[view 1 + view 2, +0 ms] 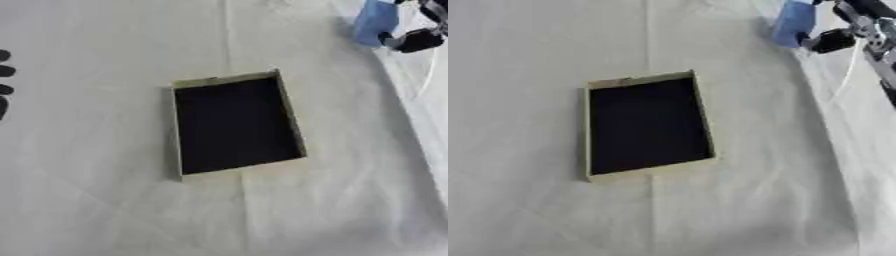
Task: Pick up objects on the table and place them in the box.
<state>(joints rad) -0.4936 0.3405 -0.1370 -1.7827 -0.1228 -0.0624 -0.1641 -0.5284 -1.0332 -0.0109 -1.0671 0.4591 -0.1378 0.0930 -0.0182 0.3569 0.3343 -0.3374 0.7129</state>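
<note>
Nearest the viewer, on the close side of the box [236, 122], lies only the creased white cloth [105, 210] that covers the bench. At the middle of the cloth sits the box itself, a shallow open rectangular tray with pale, cream-coloured walls and a black inside; it is turned slightly askew, its long sides running away from the viewer, and nothing can be seen lying in it. Level with the box and well to its left, at the very edge of the left eye view, a few black fingertips of the left hand [4, 92] show one above the other with gaps between them, fingers apart and touching nothing. Beyond the box and well off to its right, near the far right corner, the black right hand [833, 40] has its fingers clamped on a light blue object [794, 22], a block-like shape that stands roughly upright. Whether it rests on the cloth or is lifted off it cannot be told.
</note>
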